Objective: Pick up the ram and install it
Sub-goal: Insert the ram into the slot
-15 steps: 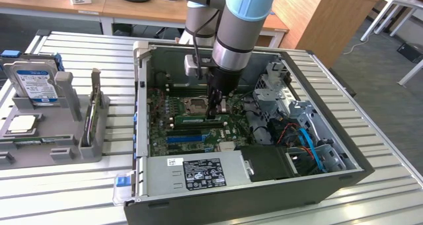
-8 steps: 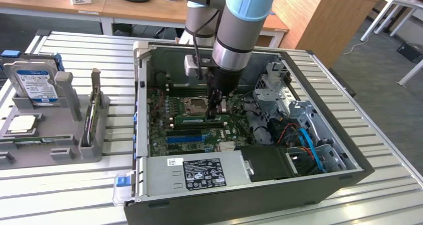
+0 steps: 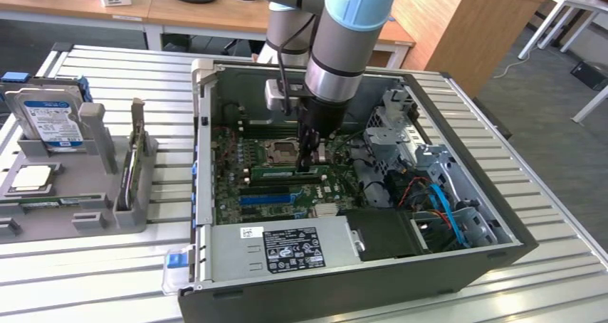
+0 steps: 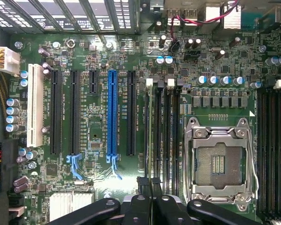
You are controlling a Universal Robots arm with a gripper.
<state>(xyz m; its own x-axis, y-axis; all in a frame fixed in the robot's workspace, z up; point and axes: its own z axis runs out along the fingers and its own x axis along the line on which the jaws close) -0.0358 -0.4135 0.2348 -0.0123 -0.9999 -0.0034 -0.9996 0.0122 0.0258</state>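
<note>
While down inside the open dark computer case [image 3: 399,280], the end effector [image 3: 306,166] is closed on the thin green ram stick [image 3: 278,172]. Stick's lower edge hidden; seating unclear.

ram [image 3: 283,172] | long, thin, green stick with a pale label on its side | standing on its long edge, level | on the green board [image 3: 238,191] inside the open computer case [image 3: 380,273], near the middle
</note>
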